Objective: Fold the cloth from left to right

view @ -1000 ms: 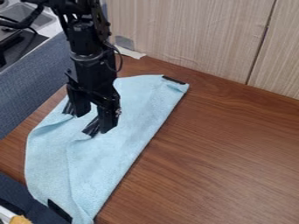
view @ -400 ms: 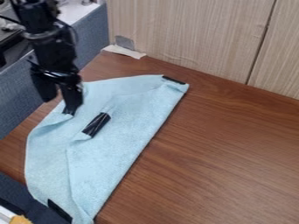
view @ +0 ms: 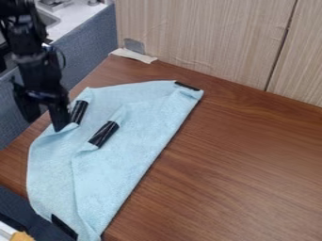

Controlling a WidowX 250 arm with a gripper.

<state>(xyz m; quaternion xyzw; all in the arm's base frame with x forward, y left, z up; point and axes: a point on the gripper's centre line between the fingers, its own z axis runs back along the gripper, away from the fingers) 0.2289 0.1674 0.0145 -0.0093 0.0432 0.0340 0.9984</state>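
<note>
Camera view: one light-blue cloth (view: 132,164) with black strips (view: 104,134), creased, spread across the left of a brown wood-grain table (view: 245,164), one black two-finger gripper (view: 45,124), fingers apart, at the cloth's upper-left edge.

Cloth (view: 132,164): soft textile, matt, fine nap. Black strips (view: 104,133) on it: smooth, faintly glossy. Tabletop (view: 232,160): wood-grain finish, smooth, low sheen. Wall panels (view: 201,37): streaked wood-grain, matt. Partition (view: 91,47): fabric-faced, matt, slightly rough. End effector (view: 44,124): plastic-looking, mostly matt. Sink (view: 49,20): metal, smooth.
</note>
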